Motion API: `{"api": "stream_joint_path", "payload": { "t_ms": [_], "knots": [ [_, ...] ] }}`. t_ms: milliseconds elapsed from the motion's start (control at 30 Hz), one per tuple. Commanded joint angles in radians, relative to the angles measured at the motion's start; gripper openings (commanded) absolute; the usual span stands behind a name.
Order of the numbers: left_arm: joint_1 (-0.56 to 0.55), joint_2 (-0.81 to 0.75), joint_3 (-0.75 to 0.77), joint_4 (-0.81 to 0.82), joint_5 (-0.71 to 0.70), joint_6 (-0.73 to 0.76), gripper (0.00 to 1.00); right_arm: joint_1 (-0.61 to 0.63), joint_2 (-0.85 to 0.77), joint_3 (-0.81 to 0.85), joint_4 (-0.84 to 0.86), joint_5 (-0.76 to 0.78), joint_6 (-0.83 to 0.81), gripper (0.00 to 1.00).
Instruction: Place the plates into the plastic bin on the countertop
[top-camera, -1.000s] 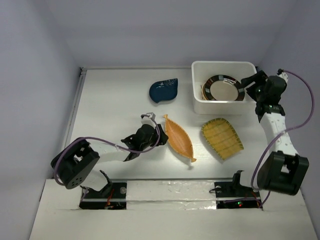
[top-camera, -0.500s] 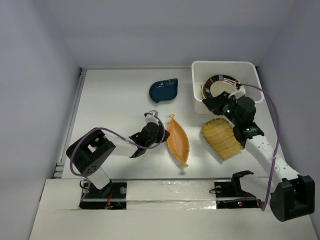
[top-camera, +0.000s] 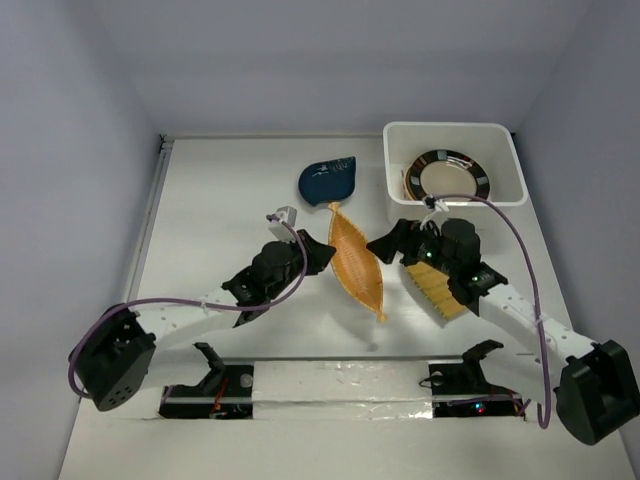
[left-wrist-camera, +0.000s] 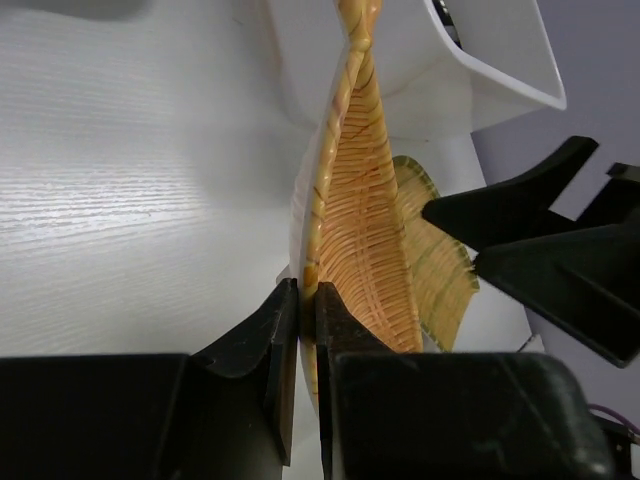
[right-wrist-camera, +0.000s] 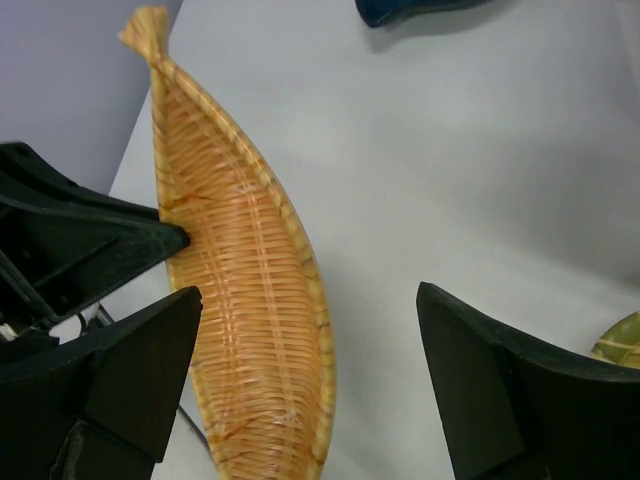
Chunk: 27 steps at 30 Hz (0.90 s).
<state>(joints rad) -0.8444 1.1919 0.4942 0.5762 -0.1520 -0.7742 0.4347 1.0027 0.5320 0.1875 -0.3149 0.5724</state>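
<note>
Overhead; wrist close-ups sharing boat dish (top-camera: 358, 262)

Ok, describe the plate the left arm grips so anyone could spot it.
From the white bin at far right, look left and nearer. Between the navy leaf plate and yellow-green ribbed plate is the orange woven dish, the only long, pointed, boat-shaped one.

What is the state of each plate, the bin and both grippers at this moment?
left gripper, shut on the orange boat-shaped plate rim
right gripper, open, empty, beside that plate
orange boat-shaped plate, held in the air, outside the plastic bin
navy leaf plate, flat on the countertop, untouched
yellow-green ribbed plate, on the countertop, partly hidden
brown-striped-rim plate, inside the plastic bin
plastic bin, upright, plate inside
</note>
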Motion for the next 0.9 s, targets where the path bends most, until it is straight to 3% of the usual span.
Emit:
{"api": "stream_joint_path", "payload": {
  "t_ms": [0, 100, 200, 300, 333, 367, 433, 567, 733, 867],
  "knots": [
    [-0.002, -0.043, 0.030, -0.001, 0.061, -0.003, 0.00, 0.044, 0.028, -0.004, 0.041, -0.009, -0.051, 0.94],
    [-0.002, -0.061, 0.035, 0.011, 0.107, -0.019, 0.00, 0.053, 0.065, -0.012, 0.070, -0.012, -0.045, 0.90],
    [-0.002, -0.074, 0.038, 0.013, 0.121, -0.028, 0.00, 0.062, 0.091, -0.014, 0.128, -0.082, -0.029, 0.77],
    [-0.002, -0.094, 0.035, 0.034, 0.146, -0.039, 0.00, 0.062, 0.134, 0.008, 0.139, -0.107, -0.029, 0.51],
    [-0.002, -0.103, 0.038, 0.034, 0.147, -0.042, 0.00, 0.062, 0.148, 0.014, 0.156, -0.125, -0.022, 0.30],
    [-0.002, -0.107, 0.043, 0.033, 0.147, -0.042, 0.00, 0.062, 0.151, 0.017, 0.159, -0.121, -0.013, 0.17],
    [-0.002, -0.127, 0.049, 0.027, 0.181, -0.033, 0.02, 0.062, 0.142, 0.025, 0.159, -0.074, 0.007, 0.00],
    [-0.002, -0.163, 0.063, -0.013, 0.180, -0.014, 0.19, 0.062, 0.067, 0.080, 0.120, 0.055, 0.027, 0.00],
    [-0.002, -0.219, 0.020, -0.056, 0.101, -0.011, 0.23, 0.029, -0.022, 0.264, -0.089, 0.383, -0.022, 0.00],
    [-0.002, -0.180, -0.037, 0.022, 0.141, -0.074, 0.24, -0.085, 0.020, 0.431, -0.167, 0.465, -0.065, 0.00]
  ]
}}
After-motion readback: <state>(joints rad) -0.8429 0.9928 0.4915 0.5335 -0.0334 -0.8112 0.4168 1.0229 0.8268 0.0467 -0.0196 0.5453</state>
